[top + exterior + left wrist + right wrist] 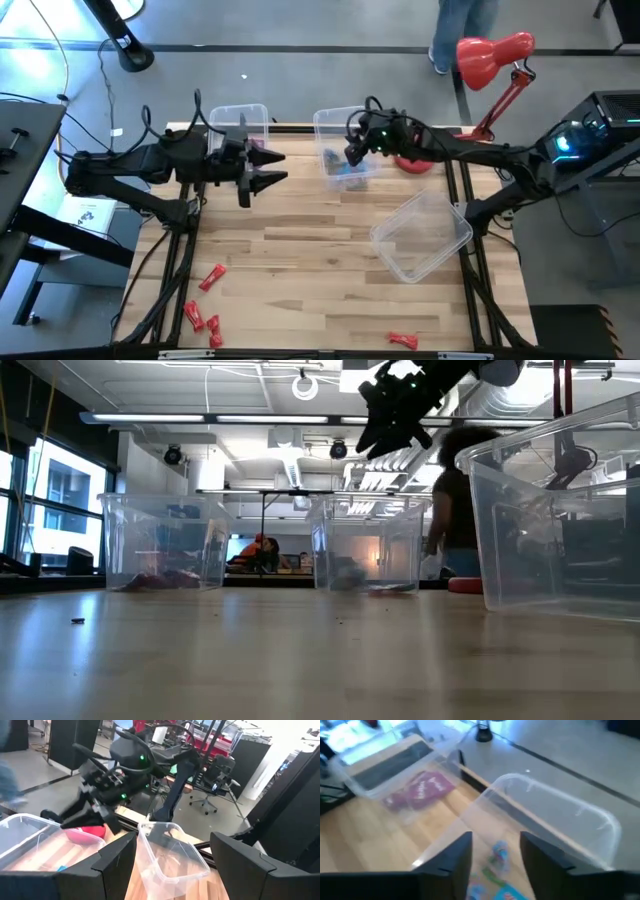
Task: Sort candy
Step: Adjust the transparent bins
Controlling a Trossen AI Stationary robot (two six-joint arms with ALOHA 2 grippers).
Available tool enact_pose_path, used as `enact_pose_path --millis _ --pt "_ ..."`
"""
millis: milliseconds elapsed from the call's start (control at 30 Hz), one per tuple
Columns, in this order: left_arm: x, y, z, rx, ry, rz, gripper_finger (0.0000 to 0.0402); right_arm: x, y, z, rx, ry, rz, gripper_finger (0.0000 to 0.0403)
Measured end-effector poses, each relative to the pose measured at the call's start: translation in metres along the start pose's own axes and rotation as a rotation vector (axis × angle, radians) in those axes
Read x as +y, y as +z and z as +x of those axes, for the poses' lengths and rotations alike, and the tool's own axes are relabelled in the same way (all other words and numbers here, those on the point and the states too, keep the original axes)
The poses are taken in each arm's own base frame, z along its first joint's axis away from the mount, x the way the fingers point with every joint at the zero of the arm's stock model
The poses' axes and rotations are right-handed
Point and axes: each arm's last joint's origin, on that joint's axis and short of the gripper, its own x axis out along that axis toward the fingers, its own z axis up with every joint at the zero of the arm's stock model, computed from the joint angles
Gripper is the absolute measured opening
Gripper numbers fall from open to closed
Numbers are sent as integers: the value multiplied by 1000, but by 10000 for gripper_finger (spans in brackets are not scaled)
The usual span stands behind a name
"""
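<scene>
Wooden table [330, 225] mid-area bare, red candy [210, 278] near front edge

Small blue wrapped candy [500, 854] in the clear plastic middle bin [600, 827]: motion-blurred, count unreadable. Purple-magenta packets [422, 790] in the far clear bin [380, 762] also smeared. Low view: bin contents are dim smudges. Tilted clear bin [560, 520] is cut off at the frame edge.
</scene>
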Motion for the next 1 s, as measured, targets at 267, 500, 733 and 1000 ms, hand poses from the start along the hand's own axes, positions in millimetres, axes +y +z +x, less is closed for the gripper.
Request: enact_pose_path --millis 267,500,733,1000 --pt "3 -1 -9 30 12 11 248 8 31 -34 99 179 -88 223" --pt "4 -6 -7 85 12 125 248 50 13 -79 282 243 -199 193" --pt "5 -11 5 118 7 200 248 84 -54 -115 577 113 -222 42" --pt "14 -10 27 136 -111 183 248 92 -106 -134 743 -60 -136 3"
